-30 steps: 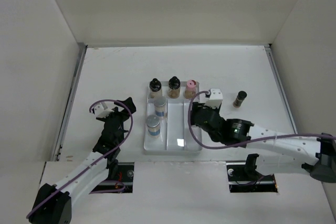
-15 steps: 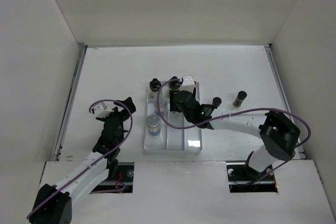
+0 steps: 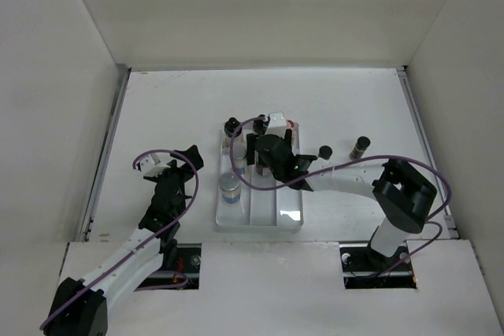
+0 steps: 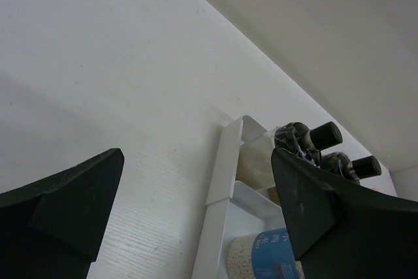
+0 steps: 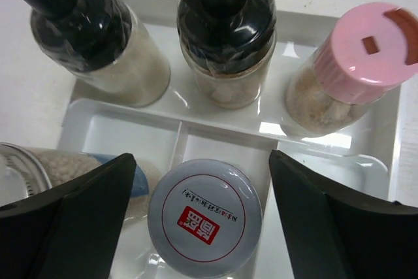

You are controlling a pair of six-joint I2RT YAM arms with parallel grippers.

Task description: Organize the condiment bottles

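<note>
In the tray (image 5: pixel 390 148), middle bay: silver-lidded jar (image 5: pixel 204 217), upright, long axis vertical, lid facing up.
Right end effector (image 5: pixel 201 156): directly above that jar, fingers spread wide, one on each side of the lid with a gap showing on both sides; pinching nothing.
Left end effector (image 4: pixel 197 155): spread, empty, over the desk (image 3: pixel 173 108) left of the tray, well apart from every bottle.
Nearer arm: the right, by far.
Back row: two black-capped bottles (image 5: pixel 225 24) and a pink-capped bottle (image 5: pixel 366 50), upright, just beyond the jar.
Loose bottles (image 3: pixel 361 147): two upright on the desk right of the tray, on the right arm's side.
Likely need: a straight rise clear of the jar, keeping off the tall caps behind.
Right wrist view only: the finger-to-lid gaps.
Top view only: the loose bottles; the arm hides the jar beneath it.
</note>
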